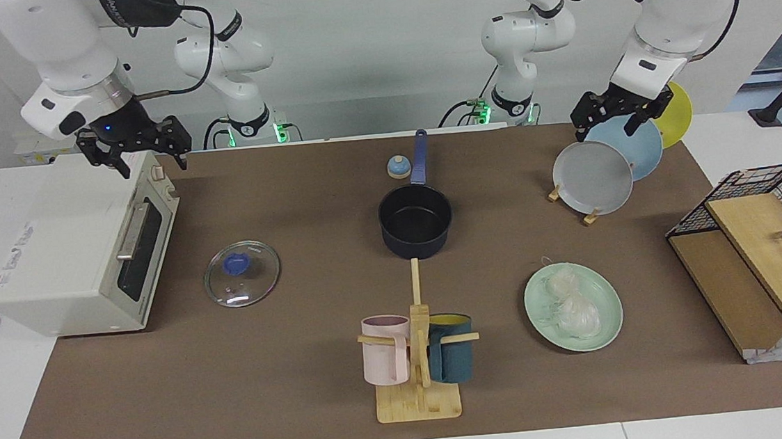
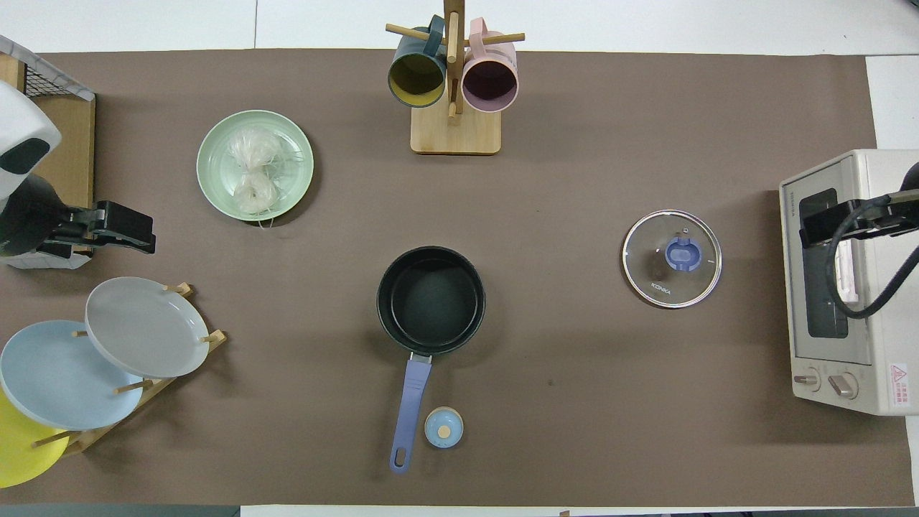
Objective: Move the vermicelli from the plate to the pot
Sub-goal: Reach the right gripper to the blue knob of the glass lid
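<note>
The vermicelli [image 1: 568, 303] [image 2: 255, 172] lies as a white tangle on the mint-green plate [image 1: 542, 319] [image 2: 215, 165], toward the left arm's end of the table. Mid-table stands the dark pot [image 1: 415, 221] [image 2: 431, 300], nearer to the robots than the plate, with nothing in it and its blue handle [image 1: 420, 158] pointing at the robots. My left gripper [image 1: 605, 129] [image 2: 147, 231] hangs open in the air by the plate rack, holding nothing. Above the toaster oven, my right gripper [image 1: 153, 161] [image 2: 808, 230] is open with nothing in it.
A glass lid [image 1: 242, 273] lies between the pot and the toaster oven [image 1: 79, 251]. A mug rack [image 1: 416, 357] with two mugs stands farther from the robots than the pot. A plate rack [image 1: 597, 175] holds grey, blue and yellow plates. A blue timer [image 1: 398, 168] sits beside the handle. A wire shelf [image 1: 756, 246] stands at the left arm's end.
</note>
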### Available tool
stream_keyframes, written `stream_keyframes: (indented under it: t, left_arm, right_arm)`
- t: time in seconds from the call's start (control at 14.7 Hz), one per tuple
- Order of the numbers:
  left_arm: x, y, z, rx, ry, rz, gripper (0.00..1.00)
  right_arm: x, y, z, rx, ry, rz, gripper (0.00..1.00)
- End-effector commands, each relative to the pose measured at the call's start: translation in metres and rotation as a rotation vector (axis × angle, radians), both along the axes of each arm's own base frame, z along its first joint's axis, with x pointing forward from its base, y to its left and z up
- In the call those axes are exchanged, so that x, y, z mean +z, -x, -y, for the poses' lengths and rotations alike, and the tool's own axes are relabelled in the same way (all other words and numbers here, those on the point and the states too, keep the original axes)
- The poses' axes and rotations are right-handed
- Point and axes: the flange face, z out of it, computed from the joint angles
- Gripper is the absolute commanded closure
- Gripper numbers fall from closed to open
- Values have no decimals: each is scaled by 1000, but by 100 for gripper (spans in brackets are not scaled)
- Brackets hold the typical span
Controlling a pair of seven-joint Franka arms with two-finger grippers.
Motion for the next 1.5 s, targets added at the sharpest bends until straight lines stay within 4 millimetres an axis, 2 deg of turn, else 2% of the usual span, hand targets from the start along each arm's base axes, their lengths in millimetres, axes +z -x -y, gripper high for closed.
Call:
stream_keyframes:
  t: [0.0,0.34,0.48,0.61,0.82,0.95,1.02,1.16,1.29,1.36,1.43]
  left_arm:
    - [0,3,4,7,11,8,0]
    - [0,3,4,8,15,9,0]
    - [0,2,4,7,15,9,0]
    - [0,2,4,7,15,11,0]
    - [0,2,3,7,16,15,0]
    - [0,0,3,9,18,32,0]
    - [0,0,3,9,18,31,0]
    - [0,0,3,10,18,32,0]
    - [1,0,3,9,19,34,0]
    - [1,-1,3,7,19,37,0]
    - [1,-1,3,7,20,40,0]
  right_arm:
    - [4,4,-1,-15,-18,4,0]
    - [4,0,-1,-16,-20,30,0]
    - [-9,-4,0,-16,-22,44,0]
    - [-45,-4,-1,-11,-22,58,0]
    - [-91,-12,-12,5,-44,73,0]
    - [-140,-18,-17,-12,-87,66,0]
    - [-172,-15,-16,-15,-85,83,0]
    - [-214,-8,-16,-15,-86,111,0]
    - [-245,-4,-16,12,-83,119,0]
    - [-252,-2,-18,21,-82,139,0]
    - [-255,1,-34,59,-84,141,0]
